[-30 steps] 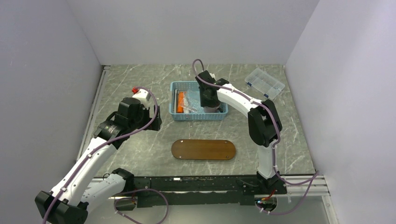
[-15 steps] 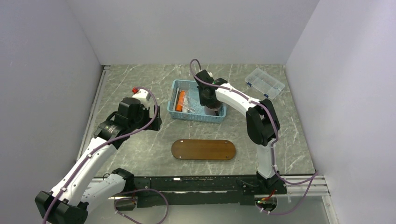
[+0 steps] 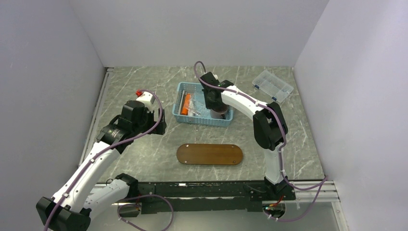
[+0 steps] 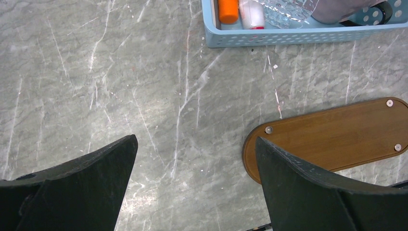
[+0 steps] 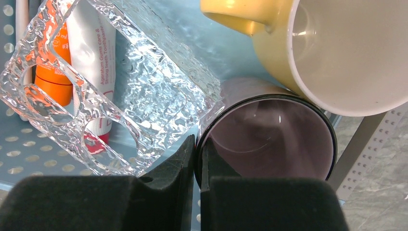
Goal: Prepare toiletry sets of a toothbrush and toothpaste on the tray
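The dark wooden tray (image 3: 210, 154) lies bare at the table's middle front; its left end shows in the left wrist view (image 4: 337, 139). The orange toothpaste (image 5: 50, 82) and the white toothpaste (image 5: 94, 53) lie in the blue basket (image 3: 199, 121), partly under clear plastic packaging (image 5: 115, 96). A whitish toothbrush (image 5: 21, 29) lies at the basket's left wall. My right gripper (image 5: 198, 149) is inside the basket, shut on the rim of a dark cup (image 5: 269, 134). My left gripper (image 4: 195, 144) is open and empty above the table, left of the tray.
A yellow mug (image 5: 337, 48) stands upright in the basket beside the dark cup. A clear compartment box (image 3: 272, 85) sits at the back right. The basket's front wall (image 4: 298, 36) shows in the left wrist view.
The right gripper has moved a little left, and the basket has shifted left and turned slightly with it. The left arm has not moved.
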Action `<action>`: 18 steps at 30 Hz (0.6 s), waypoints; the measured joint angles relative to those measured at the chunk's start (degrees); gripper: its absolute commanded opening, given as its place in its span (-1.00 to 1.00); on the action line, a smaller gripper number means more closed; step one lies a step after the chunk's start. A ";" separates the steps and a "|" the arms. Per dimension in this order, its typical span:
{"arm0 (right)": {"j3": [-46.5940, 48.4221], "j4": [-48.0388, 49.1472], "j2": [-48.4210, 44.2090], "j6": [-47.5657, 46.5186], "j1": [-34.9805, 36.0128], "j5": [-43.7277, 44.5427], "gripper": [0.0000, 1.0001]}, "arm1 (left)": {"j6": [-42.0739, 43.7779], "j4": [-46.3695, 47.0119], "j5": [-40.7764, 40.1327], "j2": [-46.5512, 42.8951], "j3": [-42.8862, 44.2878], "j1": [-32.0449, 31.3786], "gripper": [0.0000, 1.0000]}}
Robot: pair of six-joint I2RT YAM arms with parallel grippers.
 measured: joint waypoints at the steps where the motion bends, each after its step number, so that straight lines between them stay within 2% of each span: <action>1: 0.13 -0.15 0.00 -0.09 0.04 0.15 -1.00 | 0.00 -0.02 0.00 0.00 0.00 0.00 0.98; 18: -0.44 -2.12 -3.61 -7.65 0.22 0.24 -1.00 | 0.00 0.00 0.02 0.24 0.00 0.02 0.98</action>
